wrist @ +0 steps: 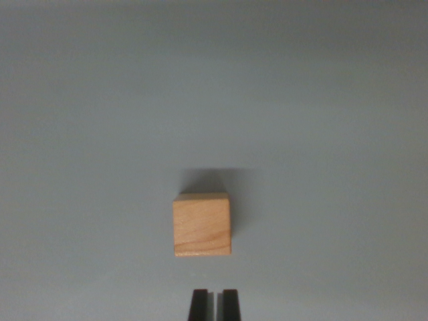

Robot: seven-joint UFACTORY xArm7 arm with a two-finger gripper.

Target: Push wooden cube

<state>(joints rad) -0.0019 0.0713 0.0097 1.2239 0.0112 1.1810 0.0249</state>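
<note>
My gripper (215,304) sits at the bottom edge, fingertips nearly together, holding nothing. The wooden cube (202,225) rests just beyond them on the plain grey surface (80,134). I judge it light, rigid, likely to slide; contact the near face centrally.

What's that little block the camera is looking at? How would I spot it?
On the plain pale grey surface, look just above the dark pincer at the bottom edge. The small light-brown wooden cube sits there alone, the only warm-coloured, grained thing in view.
</note>
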